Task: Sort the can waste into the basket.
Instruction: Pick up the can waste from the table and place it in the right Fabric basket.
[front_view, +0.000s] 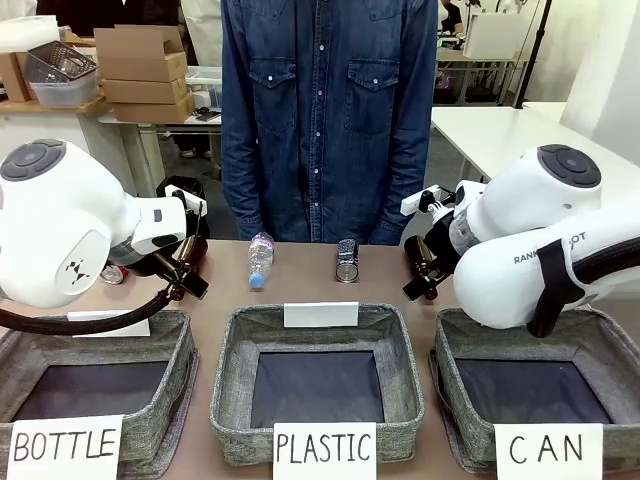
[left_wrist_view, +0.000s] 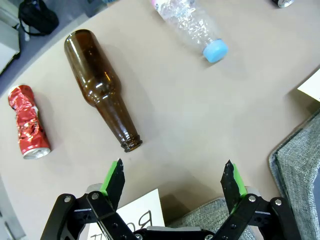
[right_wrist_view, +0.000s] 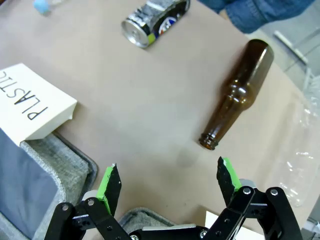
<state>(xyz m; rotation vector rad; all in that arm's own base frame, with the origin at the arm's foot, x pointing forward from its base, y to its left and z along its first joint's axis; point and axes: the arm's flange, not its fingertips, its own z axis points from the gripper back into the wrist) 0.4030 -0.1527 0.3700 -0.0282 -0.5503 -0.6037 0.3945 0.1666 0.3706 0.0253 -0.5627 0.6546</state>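
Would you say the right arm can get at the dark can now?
Probably yes: the right gripper is open, bare table lies between it and the dark can, and the brown bottle lies apart to one side.

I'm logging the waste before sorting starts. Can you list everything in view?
BOTTLE basket: one, grey felt, near edge, left.
PLASTIC basket: one, grey felt, near edge, middle.
CAN basket: one, grey felt, near edge, right.
red can: one, shiny red, crushed, lying far left.
dark can: one, blue-black with silver ends, lying beyond the PLASTIC basket.
left brown bottle: one, brown glass, lying beside the red can.
right brown bottle: one, brown glass, lying on the right.
blue-capped bottle: one, clear plastic, left of the dark can.
second clear bottle: one, clear plastic, beside the right brown bottle.
table: one, tan.
person: one, denim shirt, far side.
left hand: black, green pads, open.
right hand: same, open.
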